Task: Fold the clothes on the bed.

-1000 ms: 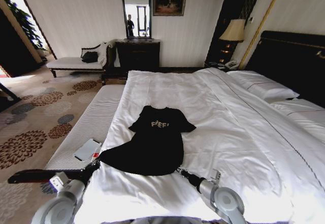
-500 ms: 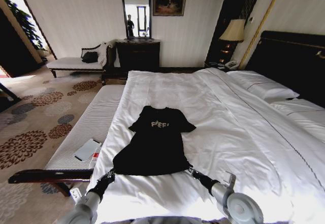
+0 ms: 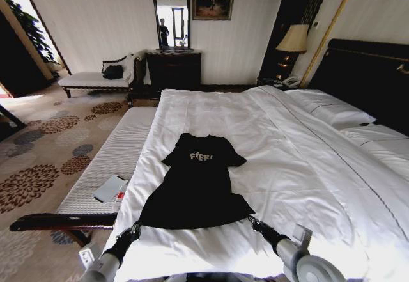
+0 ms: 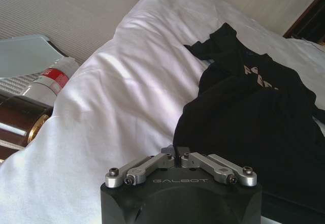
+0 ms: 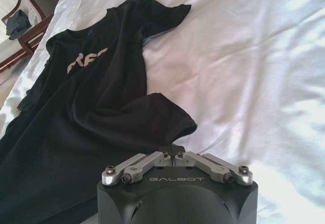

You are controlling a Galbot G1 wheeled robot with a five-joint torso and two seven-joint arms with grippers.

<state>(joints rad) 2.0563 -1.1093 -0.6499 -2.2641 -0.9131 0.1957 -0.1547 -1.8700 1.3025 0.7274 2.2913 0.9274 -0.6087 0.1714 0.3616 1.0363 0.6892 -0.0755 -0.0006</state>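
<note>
Black T-shirt spread face up on the white duvet of the bed, toward the foot-side edge nearest the robot, collar pointing away toward the far edge, hem closest. Left gripper at the hem's left corner, jaws pinched closed on that corner of the fabric, as seen in the left wrist view. Right gripper at the hem's right corner, jaws likewise clenched on the cloth, confirmed in the right wrist view. Hem drawn out wide between the two grips, waist narrowed and a little rumpled, sleeves lying flat. Judged progress: early, with the shirt laid out and gripped by both lower corners, no fold made yet; every fold of sleeves and body left to do. Legible writing: white "FREE!" across the chest, partly readable; "GALBOT" embossed on both gripper bodies. On the striped bench beside the bed's left edge, a pale flat object and a red-labelled bottle, label text too small to read.
</note>
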